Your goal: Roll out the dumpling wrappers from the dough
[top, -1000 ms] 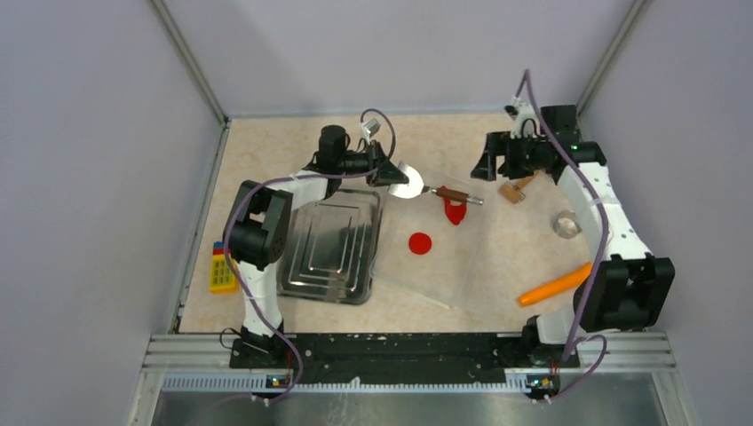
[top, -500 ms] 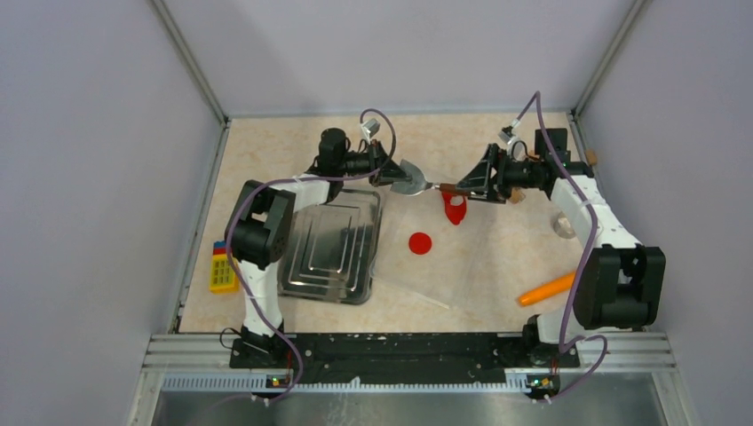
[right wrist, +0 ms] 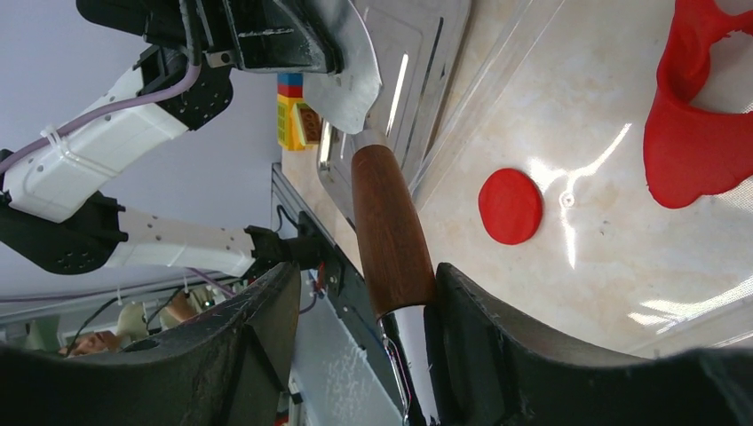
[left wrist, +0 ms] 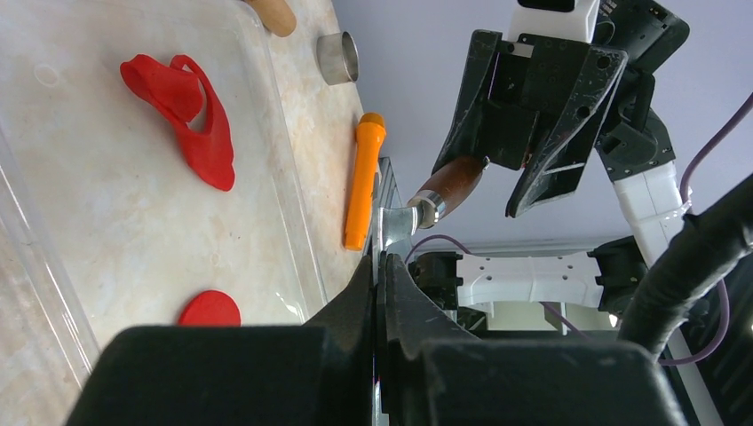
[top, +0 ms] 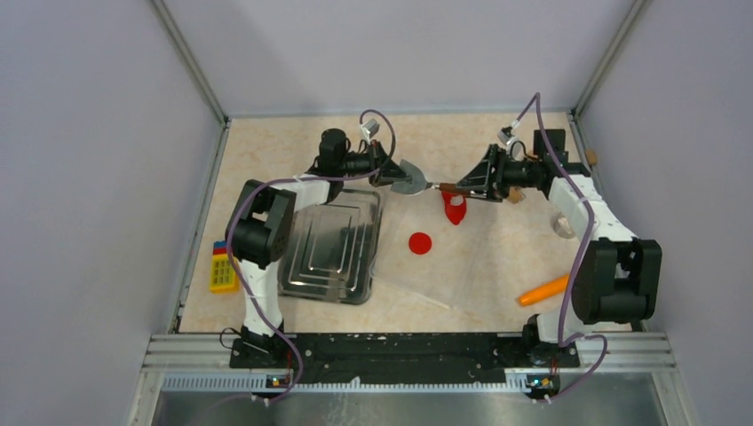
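Left fingers (left wrist: 353, 297) are clamping the scraper blade (right wrist: 348, 75) while your right fingers (right wrist: 257, 355) are gaping around its handle (right wrist: 391, 240). The dough (top: 455, 211) is lying on the clear sheet (top: 484, 257), probably soft and tearable, so you're wanting an edge hold.

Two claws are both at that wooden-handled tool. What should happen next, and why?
Probably the right gripper should close on the wooden spatula handle. Its jaws straddle the handle with a gap showing on one side, while the left gripper pinches the metal spatula blade. It looks like a handover.

Steel tray (top: 330, 253), yellow toy block (top: 222, 267), orange rolling pin, metal ring (top: 565, 224), wood-handled scraper (top: 410, 177).
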{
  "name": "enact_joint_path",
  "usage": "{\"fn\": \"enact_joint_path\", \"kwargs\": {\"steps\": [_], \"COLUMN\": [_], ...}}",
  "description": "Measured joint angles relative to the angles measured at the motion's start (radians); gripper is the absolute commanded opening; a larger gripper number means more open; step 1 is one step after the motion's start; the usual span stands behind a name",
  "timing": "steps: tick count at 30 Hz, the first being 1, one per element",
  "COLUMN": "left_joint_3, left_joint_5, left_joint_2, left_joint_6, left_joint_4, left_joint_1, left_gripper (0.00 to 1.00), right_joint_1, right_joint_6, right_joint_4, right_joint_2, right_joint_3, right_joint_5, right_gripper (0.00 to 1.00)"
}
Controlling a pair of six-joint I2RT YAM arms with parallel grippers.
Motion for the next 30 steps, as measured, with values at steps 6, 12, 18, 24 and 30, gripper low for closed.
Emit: {"fn": "enact_joint_path", "kwargs": {"steps": [6, 12, 18, 24, 30], "left_joint_3": [-0.001, -0.002, -0.002, -0.006, 0.002], "left_joint_5": [-0.003, -0.003, -0.004, -0.002, -0.036], "left_joint_2": [0.000, 0.000, 0.000, 0.000, -0.001], "left_joint_6": [0.000, 0.000, 0.004, 0.050, 0.243], "left_joint_4": [-0.001, -0.010, -0.023, -0.076, -0.277], "left_joint_1": [-0.013, -0.016, -0.016, -0.015, -0.027], "left_gripper": [0.00, 0.00, 0.00, 0.27, 0.42], "right_joint_1": [0.002, 0.011, 0.013, 0.013, -0.023], "right_joint_6": [0.008, 0.011, 0.010, 0.008, -0.070], "right_joint_4": [0.016, 0.019, 0.032, 0.053, -0.047], "right_joint_2": [0.018, 0.030, 0.031, 0.030, 0.019], "right_joint_3": [0.000, 0.000, -0.013, -0.060, -0.063], "right_joint_5": [0.000, 0.004, 0.004, -0.026, 0.010], "right_gripper": [0.52, 0.47, 0.23, 0.00, 0.00]}}
